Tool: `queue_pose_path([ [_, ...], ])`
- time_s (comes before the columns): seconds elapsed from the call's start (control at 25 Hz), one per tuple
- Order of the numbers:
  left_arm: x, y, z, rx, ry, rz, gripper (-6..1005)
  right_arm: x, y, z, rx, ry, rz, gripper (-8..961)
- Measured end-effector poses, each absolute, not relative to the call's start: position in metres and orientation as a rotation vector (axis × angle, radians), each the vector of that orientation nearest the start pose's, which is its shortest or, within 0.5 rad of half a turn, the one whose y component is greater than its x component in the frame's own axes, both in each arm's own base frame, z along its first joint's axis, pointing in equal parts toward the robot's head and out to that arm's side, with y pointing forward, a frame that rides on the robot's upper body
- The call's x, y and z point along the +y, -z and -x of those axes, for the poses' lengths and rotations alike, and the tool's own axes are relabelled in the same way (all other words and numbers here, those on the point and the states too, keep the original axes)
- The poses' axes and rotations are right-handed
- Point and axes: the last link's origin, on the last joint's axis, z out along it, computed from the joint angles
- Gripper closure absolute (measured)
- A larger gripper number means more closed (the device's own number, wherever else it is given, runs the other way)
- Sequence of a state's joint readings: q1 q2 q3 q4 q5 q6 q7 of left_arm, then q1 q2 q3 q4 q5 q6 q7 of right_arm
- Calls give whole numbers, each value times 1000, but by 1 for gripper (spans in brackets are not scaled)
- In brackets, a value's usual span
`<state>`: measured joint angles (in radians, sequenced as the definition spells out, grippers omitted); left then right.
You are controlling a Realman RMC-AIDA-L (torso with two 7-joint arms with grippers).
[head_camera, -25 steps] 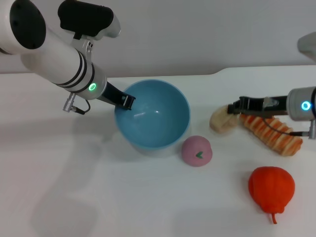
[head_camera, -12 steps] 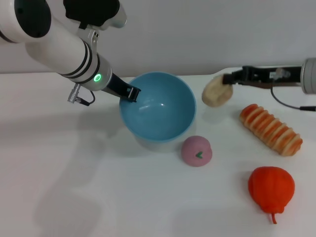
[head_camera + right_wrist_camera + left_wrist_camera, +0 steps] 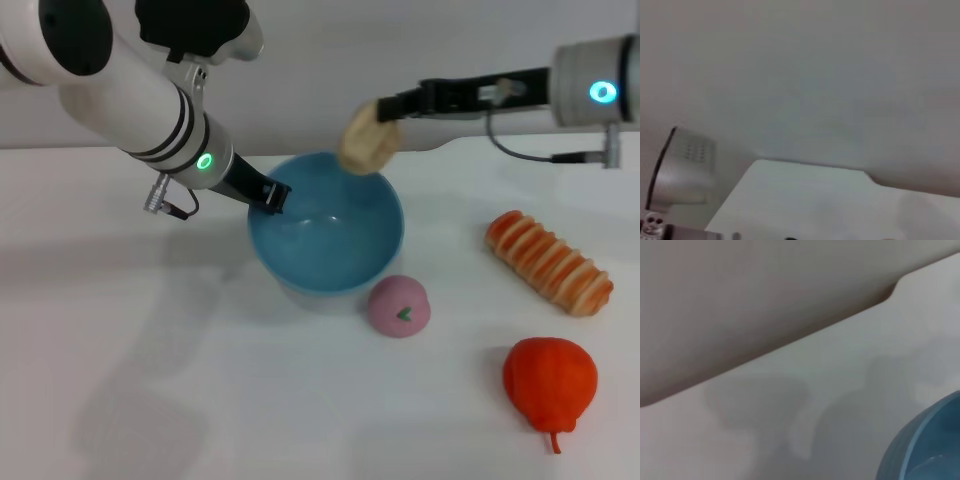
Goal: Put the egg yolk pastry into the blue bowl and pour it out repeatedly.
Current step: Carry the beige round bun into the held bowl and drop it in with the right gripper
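White tabletop point(image 3: 150, 380) runs back to a plain grey wall, with the round light-blue plastic bowl point(image 3: 325, 245) near the middle. Above the bowl's far rim hangs the pale beige, lumpy egg yolk pastry point(image 3: 367, 142), clear of the bowl and table, clenched at the tip of the right gripper point(image 3: 385, 108), which reaches in from the right. The left gripper point(image 3: 272, 196) clamps the bowl's left rim.

Judging by its matte, uneven skin, the pastry is probably light and somewhat soft, so a gentle pinch across its middle suits it; it would likely roll once dropped. The bowl looks stiff and smooth, best taken at the rim, though it may slip when tipped.

Beside the bowl sit a pink round bun with a green mark point(image 3: 399, 305), a long orange-and-cream striped bread point(image 3: 548, 262) and an orange pear-shaped toy fruit point(image 3: 549, 378).

Neither wrist view shows its own fingers; the left one catches only a slice of bowl, the right one mostly wall. How much of the pastry the fingers cover is hard to make out.
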<state>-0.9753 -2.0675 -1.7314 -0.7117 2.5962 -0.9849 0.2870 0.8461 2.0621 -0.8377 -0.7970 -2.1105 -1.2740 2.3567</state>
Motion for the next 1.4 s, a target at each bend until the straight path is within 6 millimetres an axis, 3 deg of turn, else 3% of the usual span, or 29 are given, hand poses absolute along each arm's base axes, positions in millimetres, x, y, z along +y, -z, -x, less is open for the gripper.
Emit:
queue_pose_path([
  [0.2, 437, 66, 155, -1120, -295, 2316, 999, 442, 4, -141, 1310, -551, 2493, 914],
  [0.64, 437, 67, 154, -1127, -269, 2317, 999, 428, 38, -127, 1332, -515, 2618, 888],
  [1.12, 439, 64, 160, -1142, -258, 2298, 1000, 411, 27, -165, 1454, -536, 2548, 860],
  [1.4, 439, 64, 158, -1138, -250, 2302, 1000, 411, 18, -170, 1465, -683, 2499, 843],
])
